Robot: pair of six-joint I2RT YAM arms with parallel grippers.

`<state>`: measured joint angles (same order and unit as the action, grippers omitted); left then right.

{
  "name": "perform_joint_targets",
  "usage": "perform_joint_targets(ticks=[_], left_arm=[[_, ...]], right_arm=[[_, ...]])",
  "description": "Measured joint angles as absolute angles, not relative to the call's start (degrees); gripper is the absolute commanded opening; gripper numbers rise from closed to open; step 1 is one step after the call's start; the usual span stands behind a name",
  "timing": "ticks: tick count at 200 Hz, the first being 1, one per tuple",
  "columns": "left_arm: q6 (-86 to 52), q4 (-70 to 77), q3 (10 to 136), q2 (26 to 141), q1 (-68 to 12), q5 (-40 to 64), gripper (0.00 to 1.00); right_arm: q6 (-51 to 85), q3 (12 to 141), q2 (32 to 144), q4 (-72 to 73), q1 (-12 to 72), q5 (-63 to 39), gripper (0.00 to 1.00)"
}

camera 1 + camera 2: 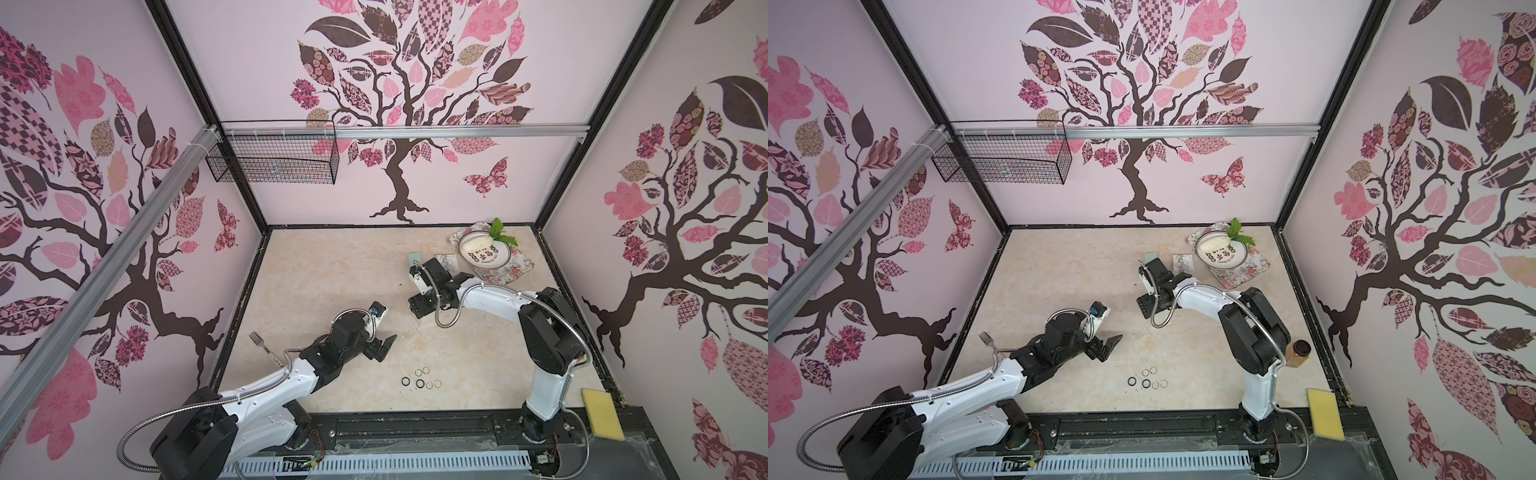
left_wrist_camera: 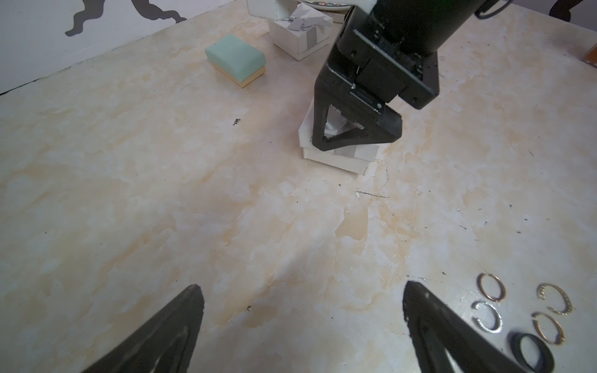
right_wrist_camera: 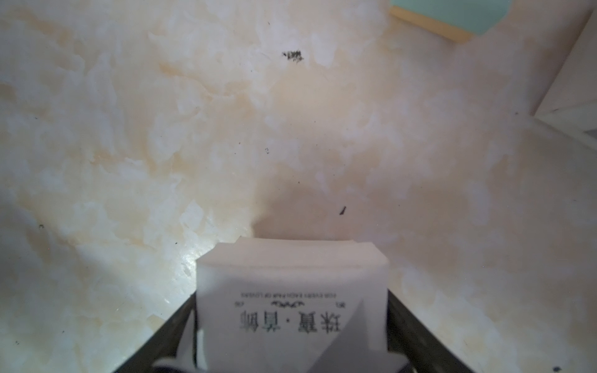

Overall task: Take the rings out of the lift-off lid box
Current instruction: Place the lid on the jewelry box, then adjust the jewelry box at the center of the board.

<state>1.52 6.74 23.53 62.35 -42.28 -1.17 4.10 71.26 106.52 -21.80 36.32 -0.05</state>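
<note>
Near the table's front edge all six rings lie beside my left tool, gaping and empty. Mid-table, my right tool clamps the lift-off lid box. Emptying looks done, so I'd release it gently.

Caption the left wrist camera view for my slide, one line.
Open left gripper beside small gold, silver and black rings on the beige marble-look table; right gripper straddles a white cardboard ribbon box.

box: big print, upside down, "珠寶·首飾"; the small line above it is too blurry to read.
plate: dark letters, too small to read.
</note>
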Motion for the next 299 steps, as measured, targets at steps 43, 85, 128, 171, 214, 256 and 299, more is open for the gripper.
perform_joint_targets(ticks=[43, 85, 128, 171, 214, 256, 299], left_arm=[[1.52, 6.74, 23.53, 62.37, -42.28, -1.10, 0.98], [1.52, 6.72, 23.53, 62.30, -42.28, -0.99, 0.98], [1.52, 6.72, 23.53, 62.30, -42.28, -0.97, 0.98], [1.52, 6.68, 23.53, 62.08, -42.24, -0.95, 0.98], [1.52, 6.66, 23.53, 61.98, -42.24, -0.91, 0.98], [1.52, 6.66, 23.53, 61.98, -42.24, -0.82, 0.98], [1.32, 6.59, 23.64, 62.61, -41.95, -1.21, 0.98]], right_arm=[[5.67, 71.24, 106.43, -22.20, 36.32, 0.69, 0.80], [6.94, 70.59, 106.28, -21.63, 36.32, 1.08, 0.80], [7.60, 70.04, 105.62, -21.34, 36.32, 1.13, 0.81], [7.97, 69.69, 103.66, -20.93, 36.32, 0.27, 0.81], [7.94, 69.69, 101.43, -20.58, 36.32, 0.19, 0.81], [8.36, 67.44, 100.25, -19.09, 36.16, -0.45, 0.84], [12.53, 56.34, 92.90, -12.29, 29.39, -14.85, 1.00]])
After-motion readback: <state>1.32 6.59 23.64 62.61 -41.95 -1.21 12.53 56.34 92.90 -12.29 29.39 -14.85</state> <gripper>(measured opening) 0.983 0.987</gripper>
